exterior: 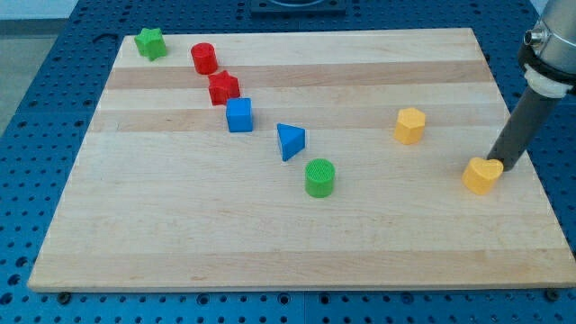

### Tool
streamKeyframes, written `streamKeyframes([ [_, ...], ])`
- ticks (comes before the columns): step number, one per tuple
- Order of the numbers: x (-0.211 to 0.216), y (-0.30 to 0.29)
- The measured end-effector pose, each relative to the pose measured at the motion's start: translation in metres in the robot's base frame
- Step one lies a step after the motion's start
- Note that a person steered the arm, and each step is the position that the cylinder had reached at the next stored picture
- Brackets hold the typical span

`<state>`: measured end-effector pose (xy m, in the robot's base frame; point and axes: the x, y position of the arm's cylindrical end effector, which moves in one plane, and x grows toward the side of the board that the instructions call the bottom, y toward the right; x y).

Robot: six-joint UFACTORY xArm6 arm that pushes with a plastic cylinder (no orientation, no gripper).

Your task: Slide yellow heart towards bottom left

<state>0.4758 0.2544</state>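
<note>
My tip rested against the yellow heart on its upper-right side — no jaws, nothing held. Yellow hexagon lay up-left of it, well apart. No legible markings noted.

Toward the view's bottom left of the yellow heart the wooden board lies open. Only the green cylinder and blue triangle stand near that path.

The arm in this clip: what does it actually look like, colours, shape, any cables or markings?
Only its lower part shows, at the view's right edge. A pale grey, rounded metal collar with a small bolt on its side sits at the top; below it runs a straight, dark grey to black round rod. My tip is plain and blunt. No cables, labels or markings are visible.
</note>
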Motion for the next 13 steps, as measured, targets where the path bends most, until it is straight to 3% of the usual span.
streamKeyframes([
  [2, 0.056, 0.000],
  [5, -0.009, 0.001],
  [7, 0.033, -0.007],
  [11, 0.000, -0.026],
  [13, 0.040, -0.041],
])
